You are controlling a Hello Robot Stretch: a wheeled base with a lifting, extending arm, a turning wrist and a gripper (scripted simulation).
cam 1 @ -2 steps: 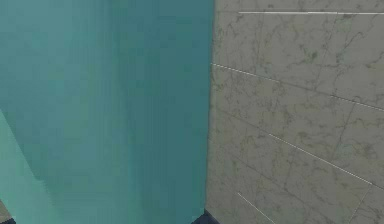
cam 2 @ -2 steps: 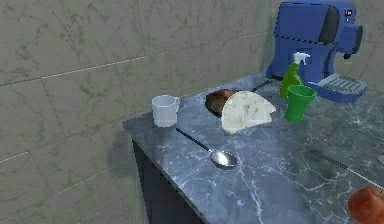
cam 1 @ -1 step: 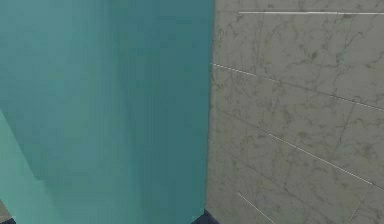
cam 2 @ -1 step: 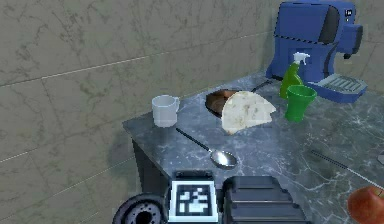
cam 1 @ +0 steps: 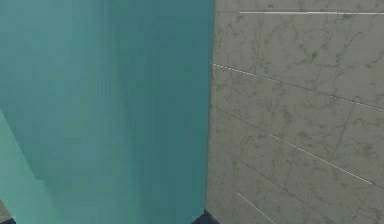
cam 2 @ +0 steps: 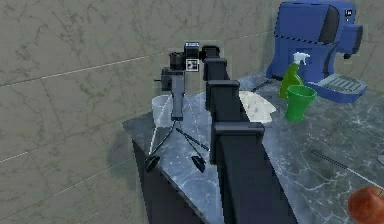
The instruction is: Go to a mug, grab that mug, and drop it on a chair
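In the forward view, a plain teal wall (cam 1: 110, 100) takes the left and meets a grey marbled tile wall (cam 1: 300, 100) at an upright edge just right of the middle. Both stand close, with little open room ahead.

In the arm side view, the same tiled wall (cam 2: 70, 100) runs along the left, up to the far left corner of a dark marbled stone table (cam 2: 290, 150). A pale, tapered mug (cam 2: 162, 107) stands just inside that corner. The gripper (cam 2: 177, 160) is right beside it, and its thin fingers (cam 2: 153, 158) slant down over the table's edge. The fingers are apart and hold nothing. The dark square arm (cam 2: 235, 140) crosses the table. To its right are a white plate (cam 2: 257, 102), a green spray bottle (cam 2: 293, 75), a green cup (cam 2: 300, 103), a blue coffee machine (cam 2: 315, 40) and a red round fruit (cam 2: 365, 204) at the table's near edge.
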